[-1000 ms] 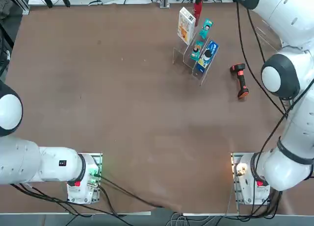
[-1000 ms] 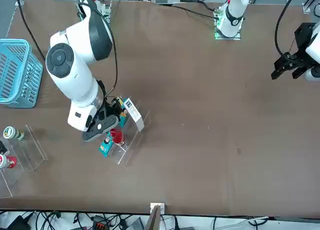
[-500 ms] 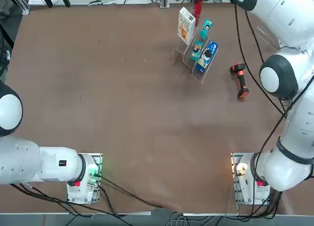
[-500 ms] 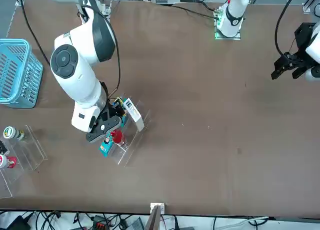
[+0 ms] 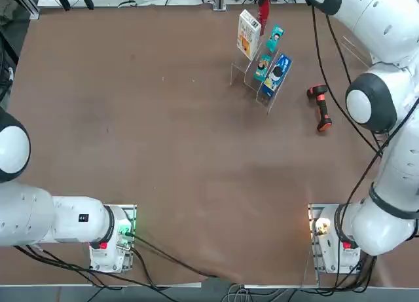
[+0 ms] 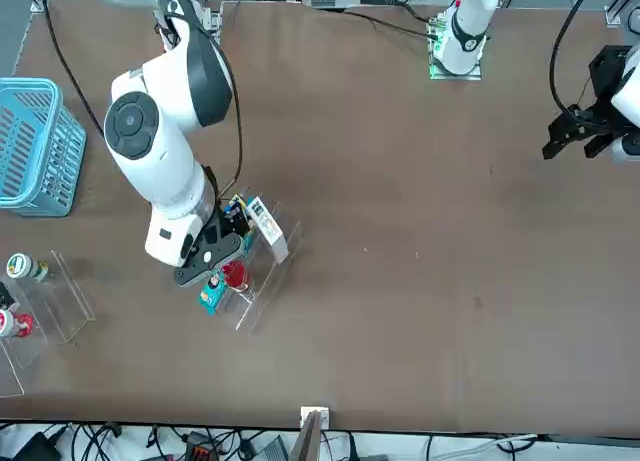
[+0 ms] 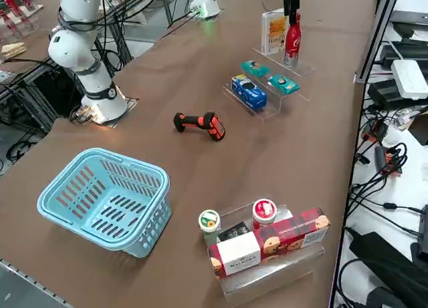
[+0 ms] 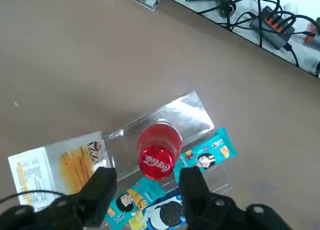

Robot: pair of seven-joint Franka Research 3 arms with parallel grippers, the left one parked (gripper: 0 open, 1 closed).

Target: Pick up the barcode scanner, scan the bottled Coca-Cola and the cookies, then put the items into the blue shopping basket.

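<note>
The right gripper (image 8: 147, 185) is hanging directly above the clear tiered display stand (image 7: 267, 104) at the far edge of the table, its two fingers (image 8: 102, 187) standing partly apart on either side of the bottled Coca-Cola (image 8: 159, 150) and not gripping it, a gap showing between each finger and the bottle. In the right side view, the bottled Coca-Cola (image 7: 291, 46) is standing upright on the stand's top step, with the cookies (image 7: 274, 31) standing just beside it at about nine o'clock. A blue packet (image 7: 248, 93) is lying on the lowest step and two small teal packets (image 7: 255, 69) are lying on the step between. The barcode scanner (image 7: 198, 124) is lying on its side on the bare table, at about seven o'clock from the stand and well apart from it, with nothing touching it. The blue shopping basket (image 7: 105, 200) is sitting upright near the table's corner, at about seven o'clock from the scanner. At about three o'clock from the basket, a second clear stand (image 7: 267, 268) is holding a long red box (image 7: 294, 231) and two small round-topped containers (image 7: 209, 222).
</note>
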